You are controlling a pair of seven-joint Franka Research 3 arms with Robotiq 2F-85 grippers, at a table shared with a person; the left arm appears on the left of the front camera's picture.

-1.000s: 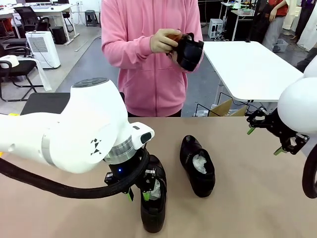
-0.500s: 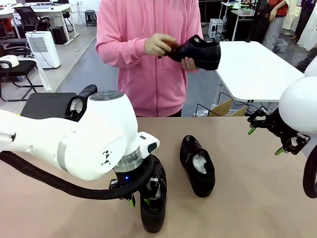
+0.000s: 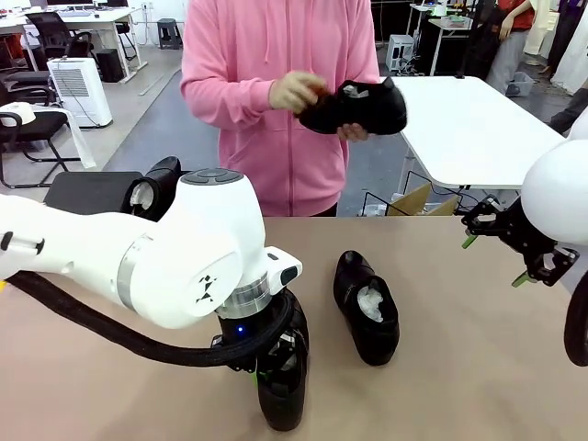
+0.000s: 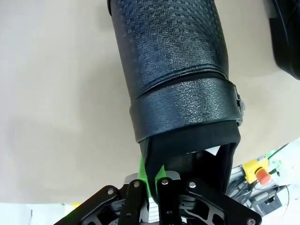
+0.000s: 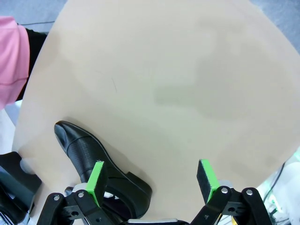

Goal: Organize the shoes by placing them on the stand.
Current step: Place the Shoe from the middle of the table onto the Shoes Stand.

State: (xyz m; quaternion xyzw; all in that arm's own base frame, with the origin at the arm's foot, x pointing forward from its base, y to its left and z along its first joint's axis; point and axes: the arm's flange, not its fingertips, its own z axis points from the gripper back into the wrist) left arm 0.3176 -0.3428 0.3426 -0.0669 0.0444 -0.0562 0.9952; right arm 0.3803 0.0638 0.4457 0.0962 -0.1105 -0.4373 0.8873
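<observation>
A glossy black shoe [image 3: 283, 397] lies near the table's front edge, and my left gripper [image 3: 267, 364] is shut on its collar. In the left wrist view the green pads [image 4: 149, 174] pinch the thin side wall of this shoe [image 4: 173, 61] at its opening. A second shoe [image 3: 367, 310] with white paper inside lies on the table to the right, also in the right wrist view as shoe [image 5: 93, 154]. A third shoe [image 3: 152, 191] rests on the black stand [image 3: 87, 191] at the far left. The person holds another shoe [image 3: 358, 106]. My right gripper [image 3: 520, 246] hovers open at the right, shown as gripper [image 5: 151, 180].
The person in a pink hoodie [image 3: 276, 55] stands at the far edge, one hand [image 3: 296, 92] over the held shoe. My bulky left arm [image 3: 165, 257] and its black cable cover the front left. Bare tan tabletop [image 3: 478, 367] spreads to the right. A white table [image 3: 459, 119] stands behind.
My left gripper's fingers have closed on the near shoe's collar and the arm has shifted right, uncovering the shoe on the stand. The person has turned the held shoe sideways.
</observation>
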